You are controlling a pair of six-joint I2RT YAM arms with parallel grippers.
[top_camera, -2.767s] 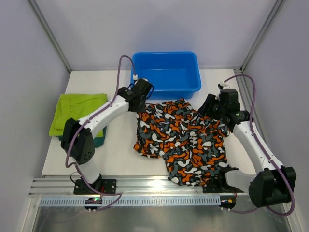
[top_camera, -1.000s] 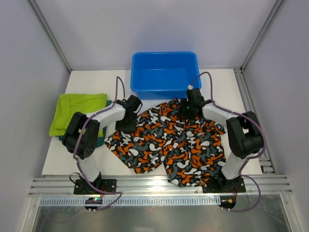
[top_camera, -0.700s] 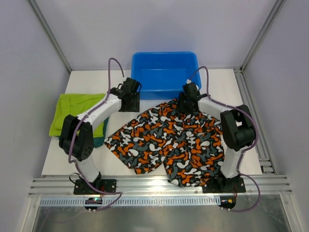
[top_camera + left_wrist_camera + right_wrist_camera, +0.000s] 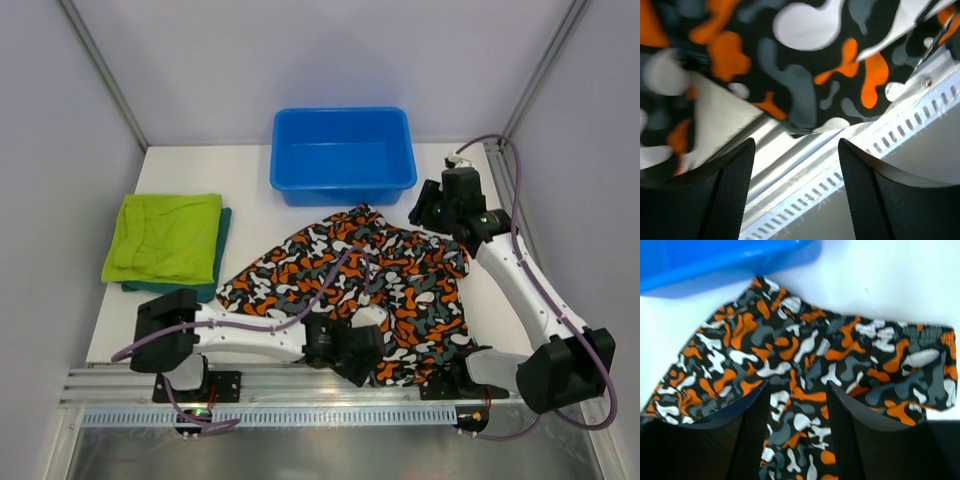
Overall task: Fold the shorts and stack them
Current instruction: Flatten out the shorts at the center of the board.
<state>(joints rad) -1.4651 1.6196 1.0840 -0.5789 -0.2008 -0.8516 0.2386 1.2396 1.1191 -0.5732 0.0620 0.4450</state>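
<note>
The camouflage shorts (image 4: 385,275) lie spread flat mid-table, their front hem reaching the table's near edge. The lime shorts (image 4: 165,238) sit folded at the left on top of the dark teal shorts (image 4: 222,222). My left gripper (image 4: 360,360) is low at the front hem of the camouflage shorts (image 4: 805,75); it (image 4: 795,200) is open over the rail, holding nothing. My right gripper (image 4: 424,212) hovers at the back right corner of the camouflage shorts (image 4: 840,355); it (image 4: 797,435) is open above the cloth, with nothing between its fingers.
A blue tub (image 4: 343,155) stands at the back centre, just behind the shorts, and its rim (image 4: 715,265) shows in the right wrist view. The metal rail (image 4: 880,145) runs along the table's near edge under the left gripper. The left arm (image 4: 240,335) lies along the front edge.
The left arm swung from the back left of the camouflage shorts down to their front hem. The right gripper moved from the shorts' back middle out to the back right corner.
</note>
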